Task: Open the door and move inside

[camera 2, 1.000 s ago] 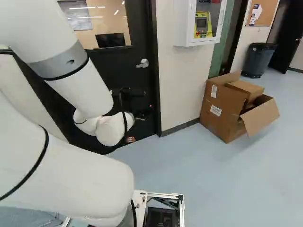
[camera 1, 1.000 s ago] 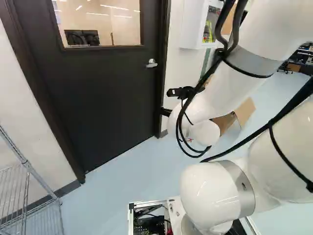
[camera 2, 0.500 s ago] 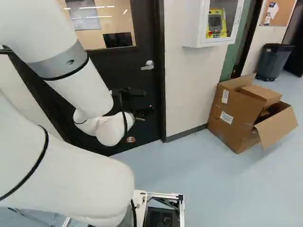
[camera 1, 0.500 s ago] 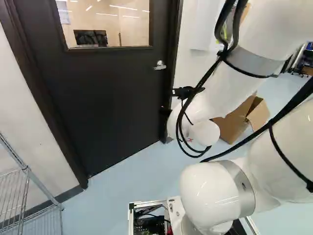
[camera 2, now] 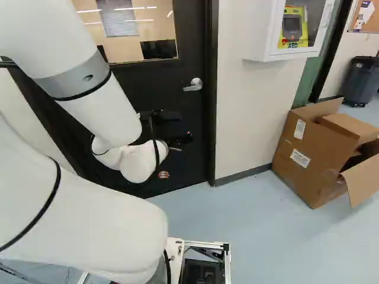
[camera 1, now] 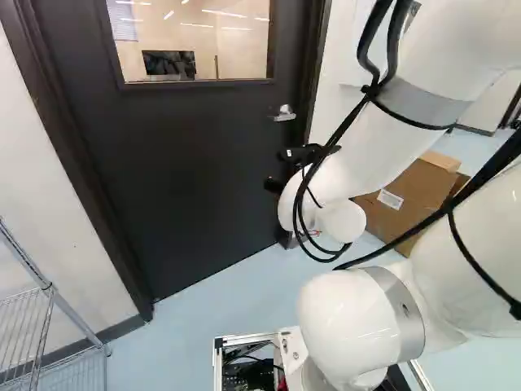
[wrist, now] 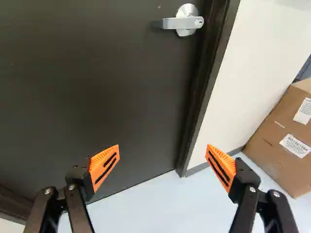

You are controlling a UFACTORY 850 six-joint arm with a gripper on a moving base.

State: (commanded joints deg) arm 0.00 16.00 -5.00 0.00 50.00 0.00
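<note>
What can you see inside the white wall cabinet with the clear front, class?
Inside the white wall cabinet is a yellow device with a dark screen. The device covers whatever is directly behind it.

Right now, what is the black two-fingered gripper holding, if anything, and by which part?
Nothing is held: the black gripper stands open, with the silver metal door lever ahead of it, ungripped.
</note>
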